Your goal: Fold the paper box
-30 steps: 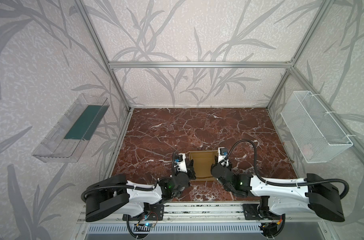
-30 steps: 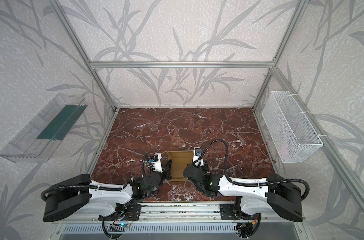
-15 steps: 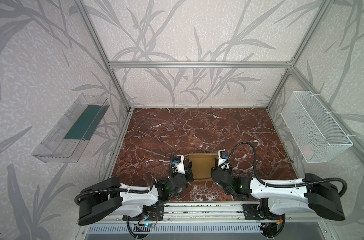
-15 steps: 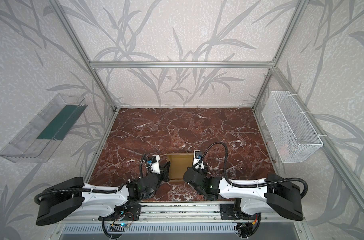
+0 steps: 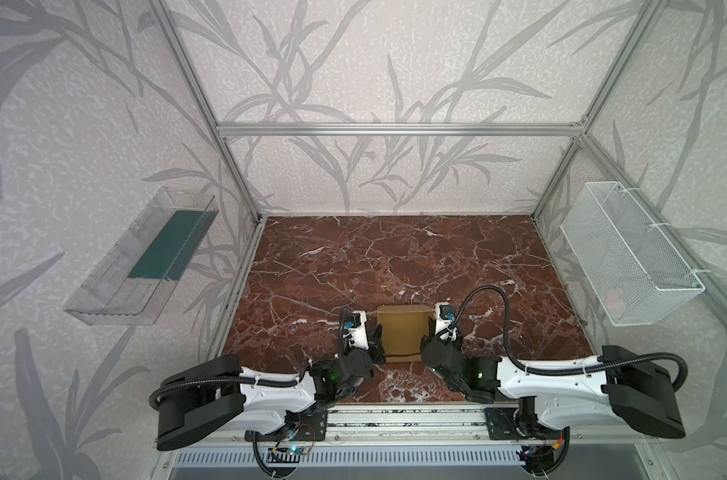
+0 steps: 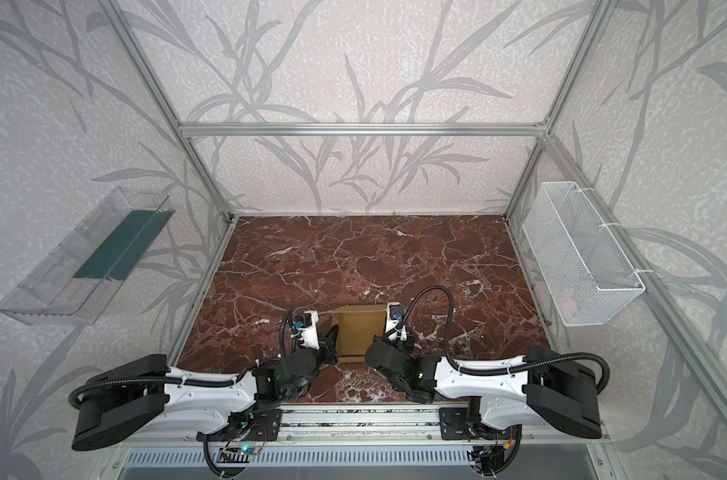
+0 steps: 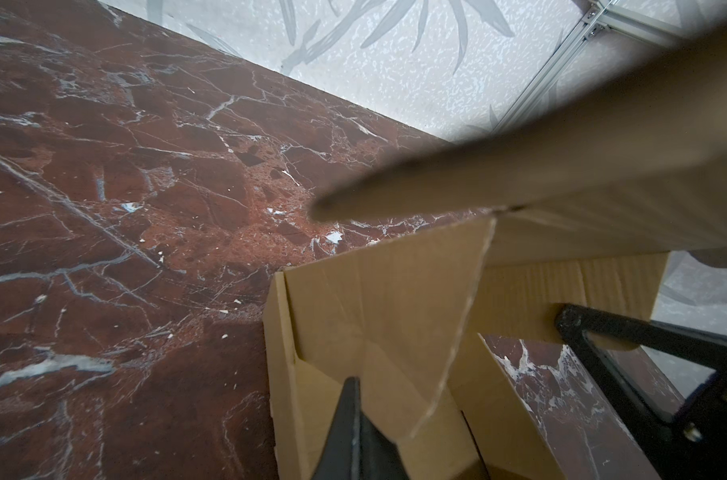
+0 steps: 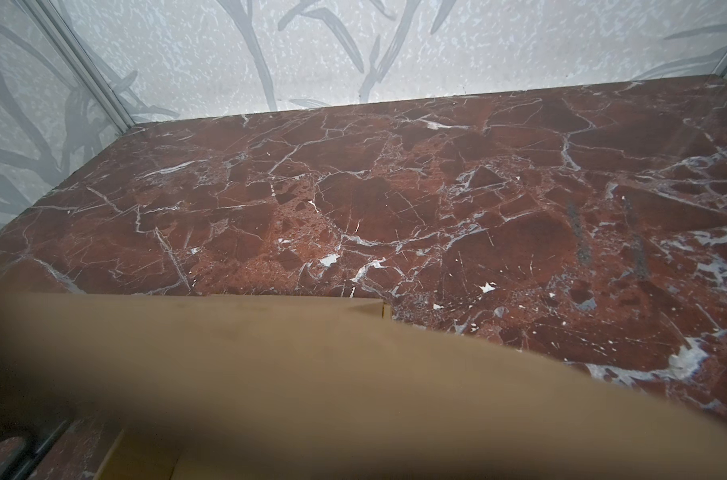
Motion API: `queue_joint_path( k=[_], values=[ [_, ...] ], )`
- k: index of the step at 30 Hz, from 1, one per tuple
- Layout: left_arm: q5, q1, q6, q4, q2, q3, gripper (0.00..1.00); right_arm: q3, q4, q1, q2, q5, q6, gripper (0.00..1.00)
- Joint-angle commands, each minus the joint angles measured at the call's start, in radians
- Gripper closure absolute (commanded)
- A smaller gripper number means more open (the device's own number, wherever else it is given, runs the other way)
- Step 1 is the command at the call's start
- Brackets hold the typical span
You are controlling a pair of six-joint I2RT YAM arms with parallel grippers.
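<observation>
Closed tight, the left gripper (image 7: 352,380) has its two fingers pressed together, with the tip resting on cardboard inside the box (image 5: 401,336). We see nothing pinched between them. The right gripper (image 5: 431,332) stands against the box's right wall. Blurred cardboard blocks its own camera, but we judge it closed as well.

On the red marble table (image 5: 395,257) the box sits close to the near edge, midway between left and right. It is flanked by both grippers and open on top, with its walls partly raised. Inside, a loose flap (image 7: 395,316) leans inward with a bent, wavy edge.

We think the main risk is the light box sliding on the smooth stone if one side is pushed harder than the other. That flap could also buckle off its crease, or a raised wall could spring back once released.
</observation>
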Motion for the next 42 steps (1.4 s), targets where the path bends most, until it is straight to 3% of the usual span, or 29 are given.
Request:
queue_joint_path(
  k=[1,10,16,27,42],
  values=[
    [-0.004,-0.009,-0.029,-0.034,-0.021,-0.023,0.97,-0.032,-0.037,0.012,0.017,-0.027,0.019,0.95],
    [-0.031,-0.008,-0.014,-0.115,-0.118,-0.03,0.78,-0.037,-0.03,0.014,0.013,-0.023,0.019,0.96],
    [-0.04,-0.009,-0.011,-0.198,-0.207,-0.033,0.6,-0.035,-0.03,0.015,0.014,-0.021,0.019,0.96],
    [-0.039,-0.009,0.059,-0.398,-0.415,-0.02,0.14,-0.026,-0.03,0.016,0.023,-0.021,0.016,0.96],
    [-0.101,-0.009,0.151,-0.751,-0.846,-0.057,0.06,-0.034,-0.049,0.017,-0.003,-0.035,0.023,0.91]
  ],
)
